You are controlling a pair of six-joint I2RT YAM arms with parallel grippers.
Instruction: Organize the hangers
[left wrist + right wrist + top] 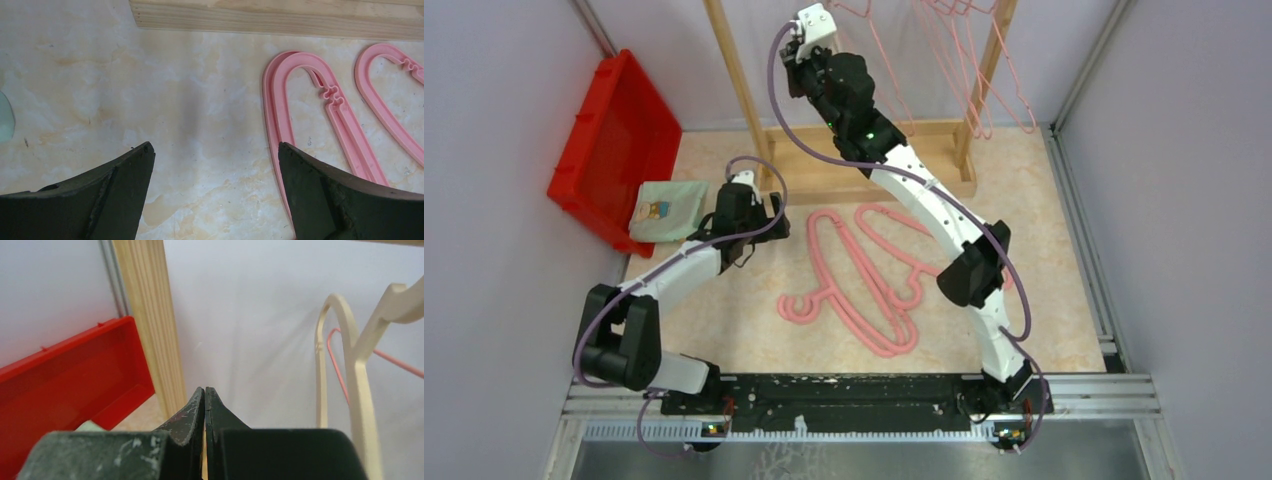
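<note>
Two or three thick pink hangers (pixel 854 270) lie flat on the table in front of the wooden rack (pixel 864 180). Thin pink hangers (pixel 969 70) hang on the rack at the back right. My left gripper (pixel 776 222) is open and empty, low over the table just left of the thick hangers. In the left wrist view its right finger (pixel 320 190) overlaps the edge of one pink hanger (pixel 280 100). My right gripper (pixel 809 30) is raised by the rack's left post, its jaws (pixel 204 390) shut. A beige hanger (pixel 360 390) hangs to its right.
A red bin (pixel 614 130) leans at the back left, with a folded pale green cloth (pixel 669 210) at its lower edge. The rack's base beam (pixel 280 17) lies just ahead of the left gripper. The rack's left post (pixel 145 315) stands close to the right gripper. Walls close both sides.
</note>
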